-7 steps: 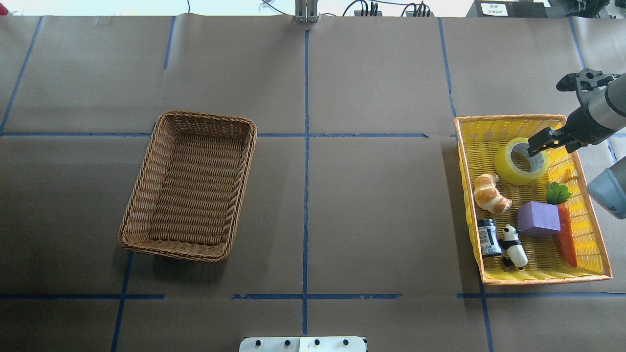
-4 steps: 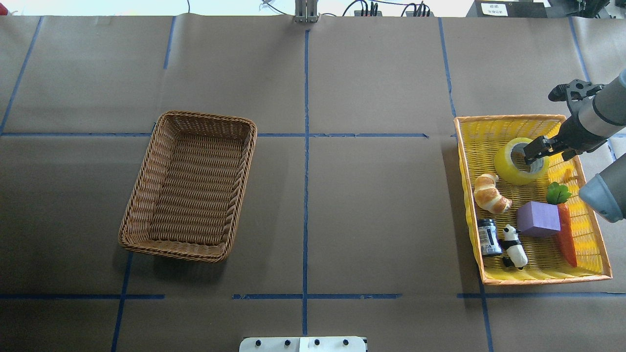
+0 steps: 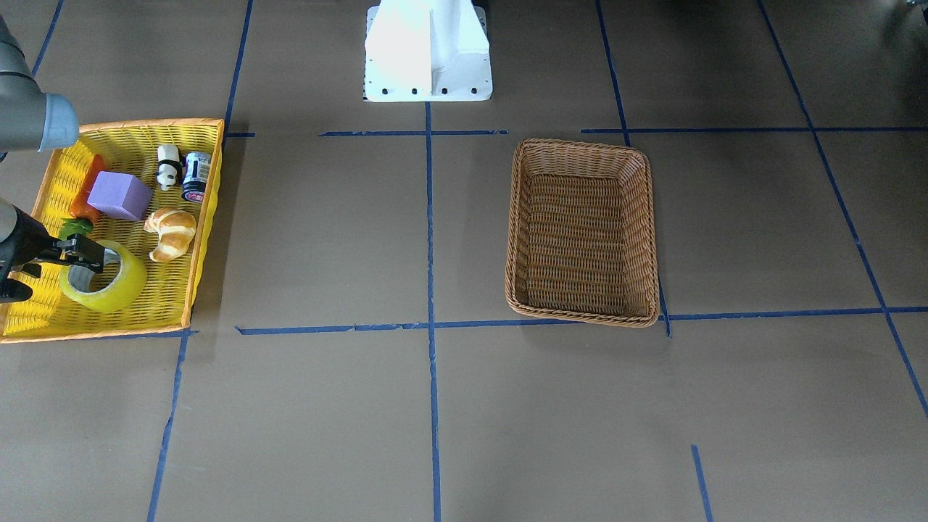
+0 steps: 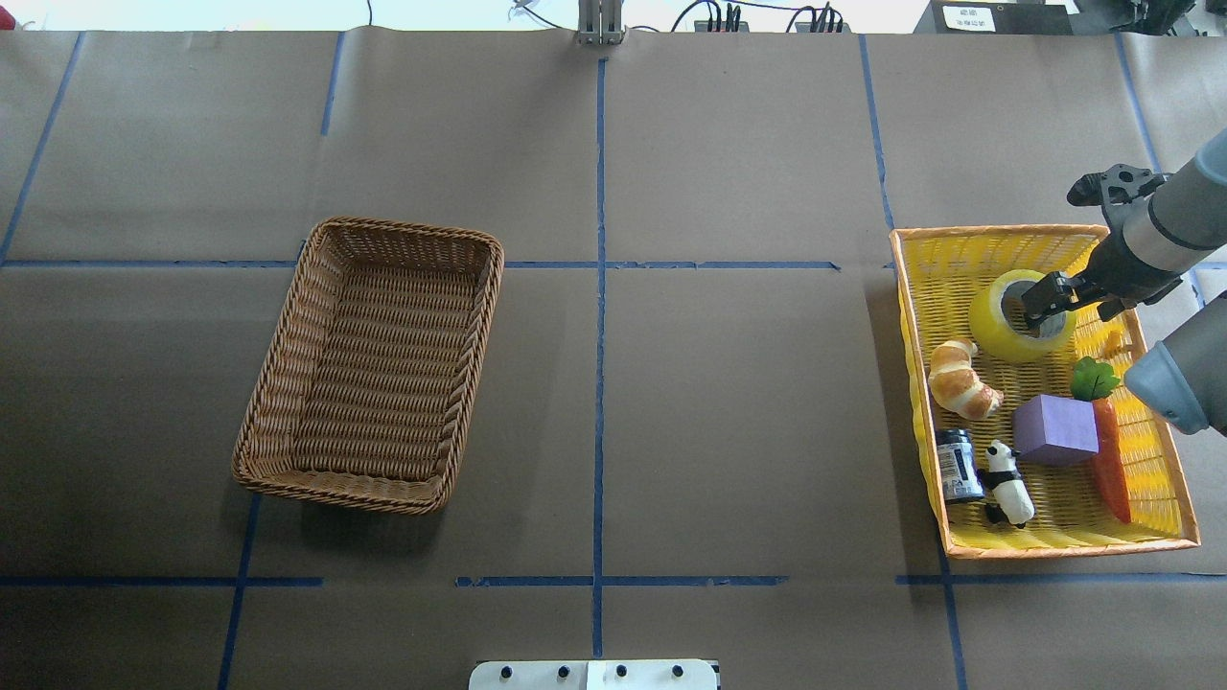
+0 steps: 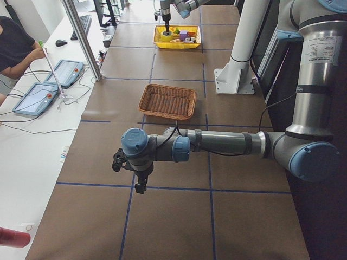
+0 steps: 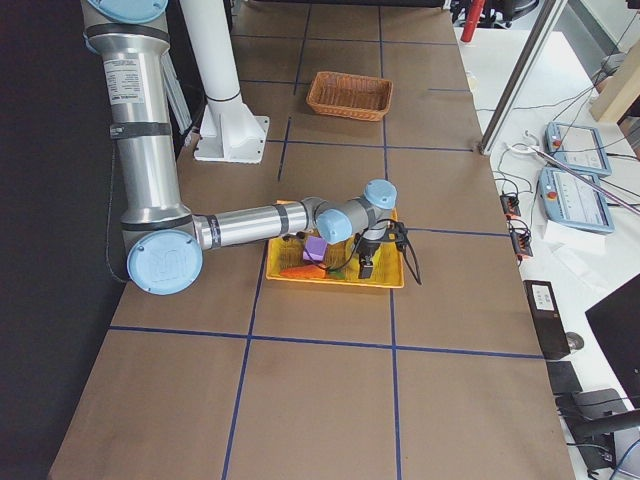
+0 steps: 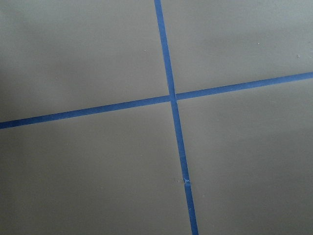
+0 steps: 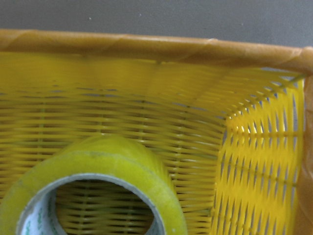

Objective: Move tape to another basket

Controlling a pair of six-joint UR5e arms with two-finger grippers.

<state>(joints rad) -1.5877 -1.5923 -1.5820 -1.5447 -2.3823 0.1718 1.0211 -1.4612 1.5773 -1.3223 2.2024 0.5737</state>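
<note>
The yellow-green tape (image 4: 997,331) lies flat in the far part of the bright yellow basket (image 4: 997,231); it also shows in the front view (image 3: 119,290) and at the lower left of the right wrist view (image 8: 112,156). My right gripper (image 4: 1040,307) is low over the roll with its jaws apart, fingertips at the roll's right wall and grey-white core; it also shows in the front view (image 3: 90,255). The empty brown wicker basket (image 4: 484,316) stands left of centre. My left gripper (image 5: 140,187) hangs over bare table far from both baskets; I cannot tell whether it is open or shut.
The yellow basket also holds a croissant (image 4: 959,380), a purple block (image 4: 1054,429), a carrot (image 4: 1110,455), a panda figure (image 4: 1008,482) and a dark can (image 4: 957,465). Blue tape lines cross the brown paper. The robot's white base (image 3: 428,51) stands at the near edge.
My right gripper has moved mostly down, staying over the roll. The tape and baskets have not moved.
</note>
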